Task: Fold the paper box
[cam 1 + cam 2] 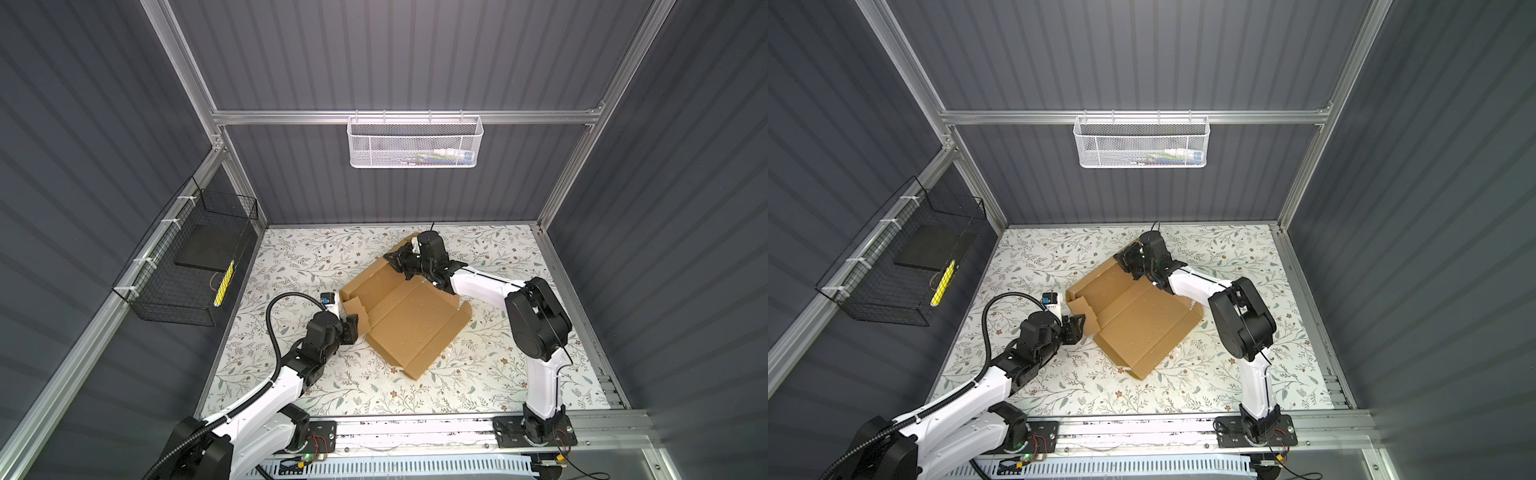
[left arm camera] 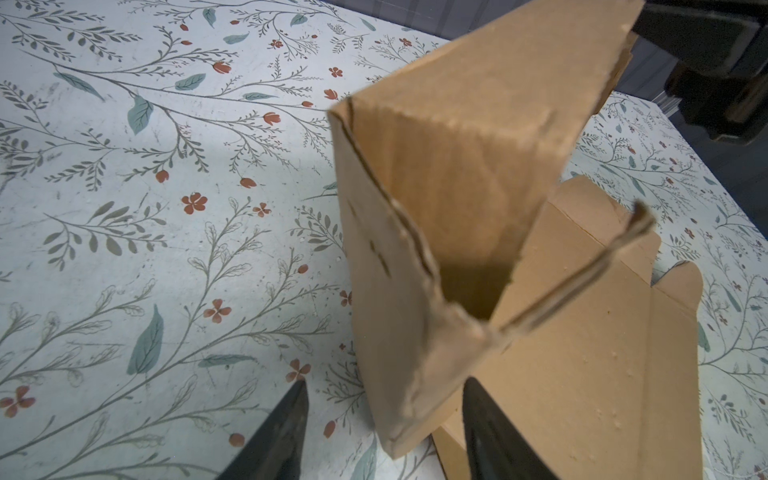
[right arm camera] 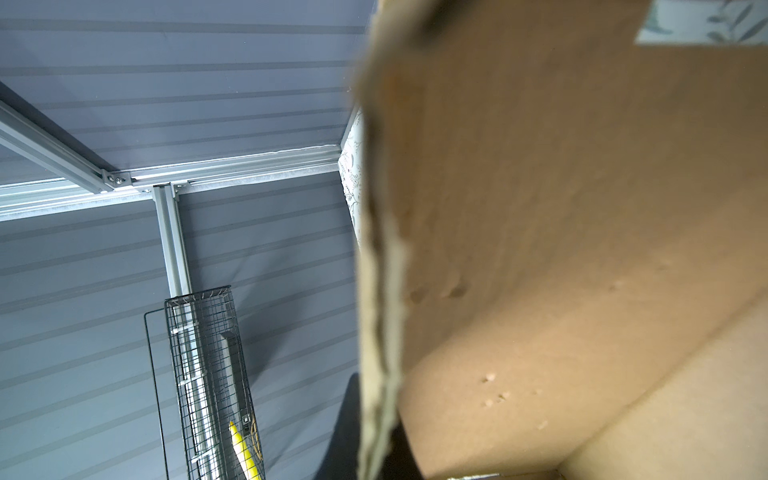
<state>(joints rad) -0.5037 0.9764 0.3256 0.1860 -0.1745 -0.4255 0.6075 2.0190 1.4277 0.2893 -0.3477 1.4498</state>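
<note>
A: Starting at 9 o'clock, what's on the L wall?
B: Black wire basket (image 1: 174, 299) hung on the frame. Black flat slab (image 1: 203, 249) inside, plus a yellow item (image 1: 223, 284) toward its near end; can't ID that one.
A: Next over?
B: The left gripper (image 1: 353, 326), low at the 9 o'clock corner of the paper box (image 1: 409, 322). Jaws partway apart. Left wrist view: the stood-up corner flap sits btwn the fingers (image 2: 278, 436), but that one is clear of the card, w/ table showing in the gap. So nothing clamped.
A: And the box?
B: Mid-table on the floral table (image 1: 332, 386), long axis approx 11 to 5 o'clock. Big panels lie flat; the wall along its 10 o'clock edge is up, and small flaps stand at the 9 o'clock corner. Only partly folded.
A: Right side?
B: The right gripper (image 1: 400, 261) is at the box's 12 o'clock corner, its arm coming in from 4 o'clock. Pinched tight on the raised wall's edge: right wrist view shows the card edge running down btwn dark finger parts, blurry tho.
A: Back wall, 12 o'clock?
B: White mesh basket (image 1: 395, 145) on the rear rail, seen in both top views. Items inside, too small to ID.
</note>
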